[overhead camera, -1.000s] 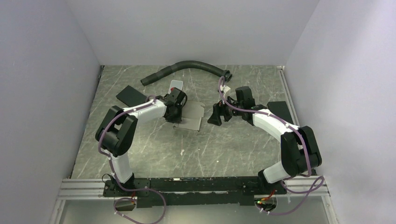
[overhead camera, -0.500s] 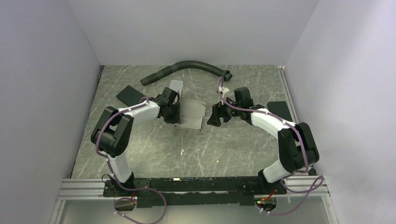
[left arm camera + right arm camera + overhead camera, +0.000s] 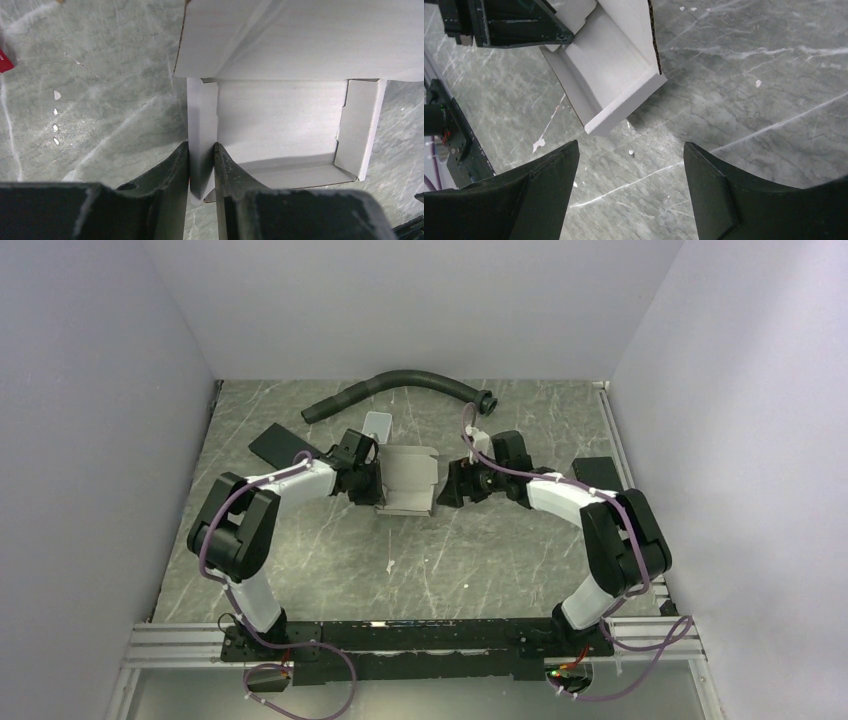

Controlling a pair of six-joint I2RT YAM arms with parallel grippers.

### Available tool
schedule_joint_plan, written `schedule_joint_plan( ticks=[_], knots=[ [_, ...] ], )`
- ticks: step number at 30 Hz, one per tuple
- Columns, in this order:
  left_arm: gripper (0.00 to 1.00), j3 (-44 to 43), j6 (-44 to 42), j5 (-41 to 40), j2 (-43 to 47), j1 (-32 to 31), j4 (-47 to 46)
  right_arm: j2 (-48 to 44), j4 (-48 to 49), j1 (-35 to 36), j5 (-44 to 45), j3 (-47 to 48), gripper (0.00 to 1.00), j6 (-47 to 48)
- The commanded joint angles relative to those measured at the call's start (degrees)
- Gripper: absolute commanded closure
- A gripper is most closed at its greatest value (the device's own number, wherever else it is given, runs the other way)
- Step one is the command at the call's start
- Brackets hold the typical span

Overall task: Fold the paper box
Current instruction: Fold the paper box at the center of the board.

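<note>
- The left wrist view shows the left gripper (image 3: 201, 155) pinching the paper box (image 3: 280, 120) by its side wall.
- The right gripper (image 3: 630, 149) gapes wide beside the box, touching nothing.

Overhead view looks down; close wrist views share paper box (image 3: 280, 120).

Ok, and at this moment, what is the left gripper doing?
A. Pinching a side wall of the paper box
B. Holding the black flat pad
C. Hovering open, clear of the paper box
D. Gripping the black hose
A: in the left wrist view the left gripper is closed on an upright side wall of the paper box, with the white card sandwiched between its jaws.
</note>
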State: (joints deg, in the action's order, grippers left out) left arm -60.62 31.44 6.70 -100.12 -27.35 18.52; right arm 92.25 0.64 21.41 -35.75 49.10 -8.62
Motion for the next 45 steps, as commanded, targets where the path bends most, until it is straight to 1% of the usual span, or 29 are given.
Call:
schedule_joint_plan(
  ticks=[1, 6, 10, 13, 15, 17, 19, 22, 25, 27, 32, 36, 38, 42, 45],
  knots=[
    [0.73, 1.3, 2.13, 0.63, 2.44, 0.13, -2.81, 0.35, 4.08, 1.91, 6.67, -0.11, 0.2, -5.23],
    [0.75, 1.88, 2.92, -0.46, 2.67, -0.66, -3.59, 1.18, 4.29, 3.09, 7.28, 0.17, 0.22, -4.92],
    [0.76, 1.12, 2.26, -3.12, 1.96, -2.2, -2.88, -1.08, 2.77, 3.11, 6.36, 1.52, 0.25, 0.78],
    [0.77, 0.19, 1.37, -6.11, 1.53, -3.46, -1.65, -4.54, 0.05, 3.28, 1.64, 2.4, 0.27, 9.87],
    [0.77, -0.53, 0.8, -6.57, 1.38, -4.15, -0.99, -6.66, -4.28, 3.6, -2.39, 3.3, 0.28, 18.5],
    [0.78, -1.36, 0.2, -9.0, 1.25, -4.96, -0.2, -8.87, -8.29, 3.9, -6.32, 3.76, 0.28, 27.4],
    [0.78, -2.15, -0.43, -10.37, 1.16, -5.76, 0.59, -11.28, -11.26, 4.65, -10.66, 2.51, 0.28, 38.42],
    [0.77, -3.33, -1.12, -11.7, 0.87, -6.86, 1.38, -13.47, -11.06, 7.25, -10.55, 0.38, 0.26, 45.82],
    [0.77, -4.06, -1.82, -12.56, 0.48, -7.88, 1.72, -12.19, -10.02, 10.45, -7.01, 0.27, 0.24, 49.16],
    [0.77, -4.38, -2.11, -13.09, 0.32, -8.46, 1.96, -9.86, -8.38, 11.95, -4.7, 0.55, 0.24, 49.61],
    [0.77, -4.1, -2.44, -12.6, 0.02, -8.93, 1.62, -5.12, -5.54, 15.35, 0.42, 0.71, 0.26, 50.88],
    [0.77, -3.76, -2.68, -12.2, -0.03, -9.08, 1.02, -3.72, -5.09, 15.94, 4.09, 1.34, 0.3, 50.2],
    [0.77, -3.65, -2.77, -12.08, 0.01, -9.19, 0.87, -3.0, -5.75, 15.94, 5.27, 1.77, 0.35, 50.65],
    [0.77, -3.92, -2.88, -11.88, -0.25, -9.21, 1.01, -0.94, -8.15, 16.27, 5.93, 3.22, 0.5, 50.93],
    [0.76, -3.85, -2.79, -11.62, -0.34, -9.19, 0.82, 0.47, -9.58, 17.04, 6.33, 4.03, 0.56, 51.19]
  ],
)
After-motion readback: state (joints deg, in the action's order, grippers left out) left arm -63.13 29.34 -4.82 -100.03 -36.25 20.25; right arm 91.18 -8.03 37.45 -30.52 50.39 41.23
